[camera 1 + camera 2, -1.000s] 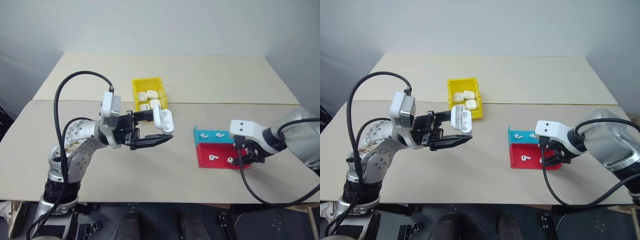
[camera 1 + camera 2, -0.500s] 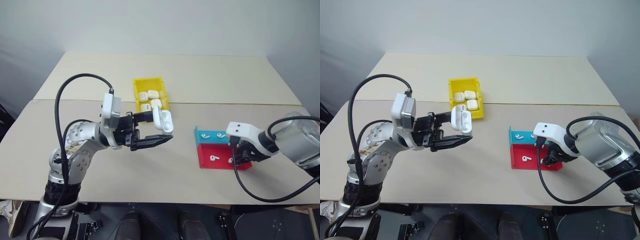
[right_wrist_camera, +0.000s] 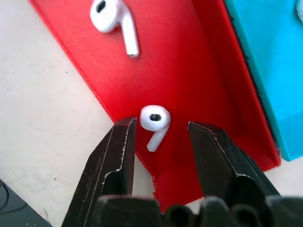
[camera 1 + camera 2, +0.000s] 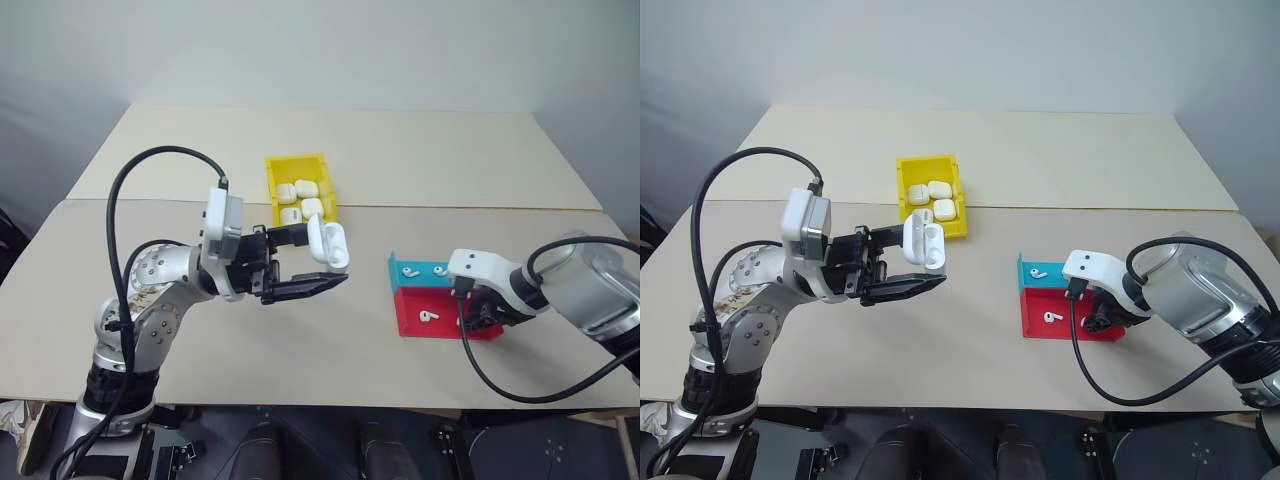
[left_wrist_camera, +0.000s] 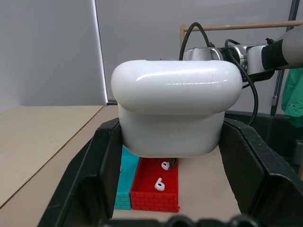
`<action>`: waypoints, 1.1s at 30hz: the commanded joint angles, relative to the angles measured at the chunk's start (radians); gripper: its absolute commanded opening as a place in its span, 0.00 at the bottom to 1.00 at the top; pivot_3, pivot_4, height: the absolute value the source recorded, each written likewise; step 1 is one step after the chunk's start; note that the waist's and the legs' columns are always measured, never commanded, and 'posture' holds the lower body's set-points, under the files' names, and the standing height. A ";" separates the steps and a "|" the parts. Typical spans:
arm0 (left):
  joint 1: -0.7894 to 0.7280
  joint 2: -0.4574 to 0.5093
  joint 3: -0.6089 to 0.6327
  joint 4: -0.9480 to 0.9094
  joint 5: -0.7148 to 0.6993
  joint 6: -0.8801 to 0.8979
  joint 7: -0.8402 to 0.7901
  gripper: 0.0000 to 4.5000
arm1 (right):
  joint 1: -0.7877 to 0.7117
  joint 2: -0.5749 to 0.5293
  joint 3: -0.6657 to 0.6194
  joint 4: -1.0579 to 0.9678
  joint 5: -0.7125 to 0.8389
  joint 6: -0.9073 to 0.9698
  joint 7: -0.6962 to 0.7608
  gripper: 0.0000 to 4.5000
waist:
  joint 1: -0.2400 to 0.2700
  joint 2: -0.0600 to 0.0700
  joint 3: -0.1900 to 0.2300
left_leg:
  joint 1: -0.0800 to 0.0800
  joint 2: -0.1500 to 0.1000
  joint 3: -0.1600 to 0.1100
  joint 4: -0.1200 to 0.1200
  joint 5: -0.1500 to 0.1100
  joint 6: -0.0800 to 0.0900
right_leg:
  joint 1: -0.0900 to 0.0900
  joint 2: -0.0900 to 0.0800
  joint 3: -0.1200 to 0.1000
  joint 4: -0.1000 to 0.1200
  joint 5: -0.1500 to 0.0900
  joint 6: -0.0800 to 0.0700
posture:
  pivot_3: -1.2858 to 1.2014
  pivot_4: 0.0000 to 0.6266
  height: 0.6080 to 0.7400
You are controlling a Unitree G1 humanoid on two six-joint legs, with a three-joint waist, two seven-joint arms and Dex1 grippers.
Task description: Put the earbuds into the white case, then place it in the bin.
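On the beige table (image 4: 400, 150) (grey wall behind), left gripper (image 4: 318, 262) clamps the white case (image 4: 329, 243); right gripper (image 3: 158, 135) straddles an earbud (image 3: 155, 120), parted.

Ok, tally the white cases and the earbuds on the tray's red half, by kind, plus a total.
white cases: 5 (4 in the bin, 1 in the left gripper)
earbuds on the red half: 2
Total: 7

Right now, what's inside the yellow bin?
The yellow bin holds several closed white cases; four show. Its near end is partly covered by the open white case in the left hand, so anything there is hidden.
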 commanded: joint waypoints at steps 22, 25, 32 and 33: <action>-0.005 0.022 0.014 -0.034 -0.037 0.010 0.007 0.62 | 0.012 0.015 -0.018 0.038 0.004 0.003 -0.020 0.48 | 0.000 0.000 0.000 | 0.000 0.000 0.000 0.000 0.000 0.000 | 0.000 0.000 0.000 0.000 0.000 0.000 | 0.52 0.24 1.00; -0.004 0.024 0.014 -0.037 -0.038 0.012 0.009 0.62 | 0.016 0.020 -0.014 0.046 0.001 0.003 -0.023 0.48 | 0.000 0.000 0.000 | 0.000 0.000 0.000 0.000 0.000 0.000 | 0.000 0.000 0.000 0.000 0.000 0.000 | 0.52 0.24 1.00; -0.001 0.029 0.020 -0.043 -0.043 0.017 0.011 0.62 | 0.017 0.039 -0.007 0.061 -0.002 0.007 -0.028 0.48 | 0.000 0.000 0.000 | 0.001 0.000 0.000 0.000 0.000 0.000 | 0.001 0.000 0.000 0.000 0.000 0.000 | 0.52 0.24 1.00; 0.000 0.030 0.021 -0.044 -0.044 0.017 0.011 0.62 | 0.018 0.041 -0.008 0.063 -0.001 0.008 -0.029 0.48 | 0.000 0.000 0.000 | 0.001 0.000 0.000 0.000 0.000 0.000 | 0.001 0.000 0.000 0.000 0.000 0.000 | 0.52 0.24 1.00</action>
